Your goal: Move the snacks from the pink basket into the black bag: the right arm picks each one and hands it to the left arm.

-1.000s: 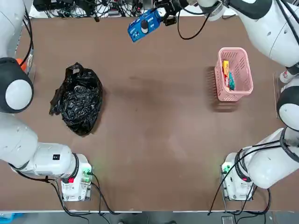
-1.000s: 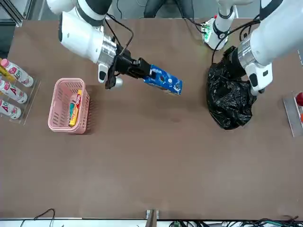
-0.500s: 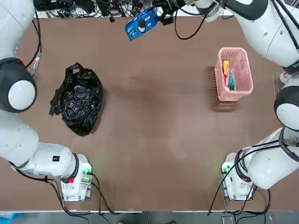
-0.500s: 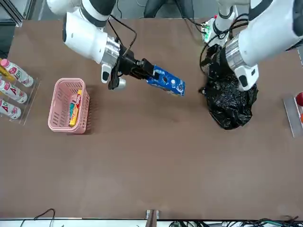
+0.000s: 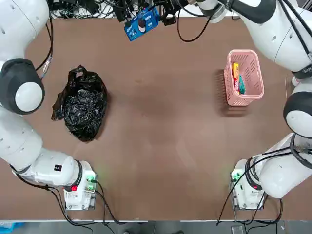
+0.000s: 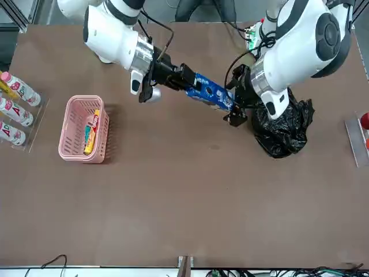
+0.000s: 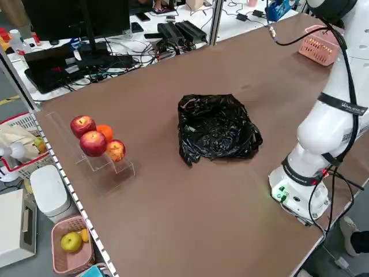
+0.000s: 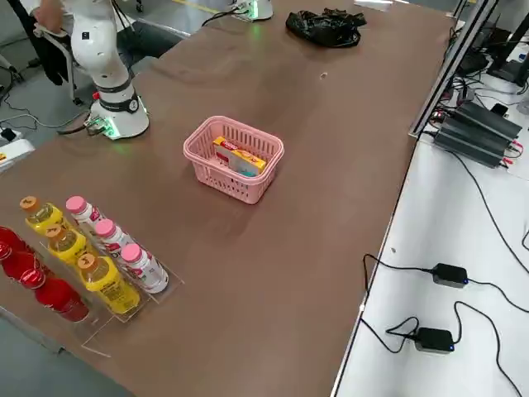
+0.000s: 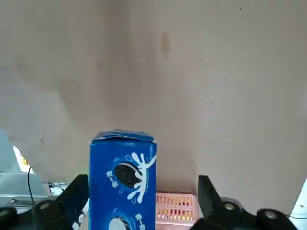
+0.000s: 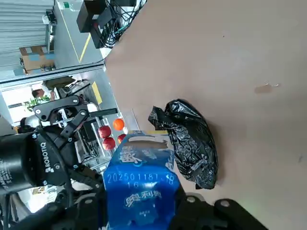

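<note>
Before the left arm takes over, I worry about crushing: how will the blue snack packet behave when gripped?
The blue snack packet juts at a downward slant from the right gripper without drooping, so probably stiff. Its flat faces and square corners suggest a light carton, unlikely to roll. A hard squeeze might dent it.

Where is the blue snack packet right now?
In the front view the blue snack packet is held above the table, one end in the right gripper, the other between the open fingers of the left gripper, beside the black bag.

bottles [image 8: 83, 256], apples [image 7: 92, 138], cables [image 8: 463, 298], brown table [image 5: 165, 141]
</note>
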Controlling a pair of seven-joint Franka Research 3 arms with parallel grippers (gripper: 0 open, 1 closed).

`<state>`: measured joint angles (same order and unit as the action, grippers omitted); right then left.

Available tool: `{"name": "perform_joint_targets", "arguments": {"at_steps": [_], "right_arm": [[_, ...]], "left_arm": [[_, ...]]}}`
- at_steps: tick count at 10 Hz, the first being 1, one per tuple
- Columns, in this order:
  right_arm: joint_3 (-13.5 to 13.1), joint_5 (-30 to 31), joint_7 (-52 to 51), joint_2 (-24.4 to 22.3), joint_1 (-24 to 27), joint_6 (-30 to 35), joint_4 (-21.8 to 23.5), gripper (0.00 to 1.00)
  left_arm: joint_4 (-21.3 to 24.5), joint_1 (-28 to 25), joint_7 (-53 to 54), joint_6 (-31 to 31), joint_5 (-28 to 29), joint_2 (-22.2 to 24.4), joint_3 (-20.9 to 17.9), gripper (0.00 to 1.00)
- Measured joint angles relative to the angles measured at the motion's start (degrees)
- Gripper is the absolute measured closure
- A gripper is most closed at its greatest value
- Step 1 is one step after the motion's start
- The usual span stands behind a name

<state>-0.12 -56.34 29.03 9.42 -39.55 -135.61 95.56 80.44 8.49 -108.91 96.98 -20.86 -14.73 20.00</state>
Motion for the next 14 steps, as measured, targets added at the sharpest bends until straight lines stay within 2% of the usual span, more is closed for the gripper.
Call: {"name": "perform_joint_targets", "arguments": {"at_steps": [8, 10, 11, 13, 14], "right_arm": [[-0.07, 0.00, 0.57, 0.06, -0.02, -0.03, -0.09, 0.50], [-0.06, 0.00, 0.57, 0.06, -0.07, -0.03, -0.10, 0.50], [-0.06, 0.00, 0.57, 0.06, -0.10, 0.00, -0.10, 0.50], [-0.03, 0.00, 0.57, 0.07, -0.37, 0.22, -0.10, 0.50], [-0.07, 0.03, 0.57, 0.11, -0.38, 0.19, -0.10, 0.50]], "left_arm": [[-0.02, 0.61, 1.72, -1.23, 0.00, -0.09, 2.50, 0.00], [0.18, 0.68, 1.72, -1.68, -0.01, -0.66, 3.73, 0.04], [0.24, 0.67, 1.72, -1.75, -0.01, -0.83, 3.81, 0.10], [0.22, 0.41, 1.72, -1.72, -0.01, -0.86, 3.73, 0.44], [0.22, 0.41, 1.74, -1.75, -0.01, -0.87, 3.73, 0.48]]}}
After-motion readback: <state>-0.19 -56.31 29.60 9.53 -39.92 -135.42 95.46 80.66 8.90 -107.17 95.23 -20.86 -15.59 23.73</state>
